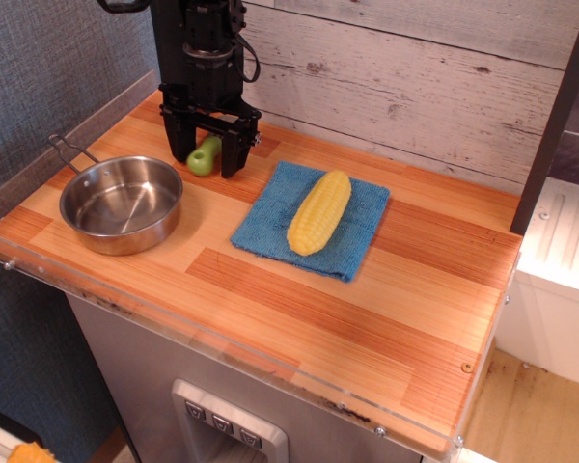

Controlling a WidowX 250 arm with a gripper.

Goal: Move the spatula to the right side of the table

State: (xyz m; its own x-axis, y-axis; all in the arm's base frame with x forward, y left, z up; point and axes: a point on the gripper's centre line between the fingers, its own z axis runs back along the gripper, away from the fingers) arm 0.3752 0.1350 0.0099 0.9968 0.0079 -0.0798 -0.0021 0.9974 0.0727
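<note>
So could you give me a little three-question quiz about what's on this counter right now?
1. True or false: the yellow corn cob lies on the blue cloth.
2. Which side of the light wooden plank table holds the round steel pan: left or right in the picture?
3. What sits between the fingers of the black gripper?
A) lime-green-handled toy spatula
B) a spoon
C) nothing

Key: 1 true; 2 left; 3 A. The fingers stand either side of the handle; whether they touch it cannot be told.

Spatula (205, 155): only the green handle shows between the jaws, its head hidden behind the gripper (204, 160). Contact unclear. The arm runs off the top edge.
</note>
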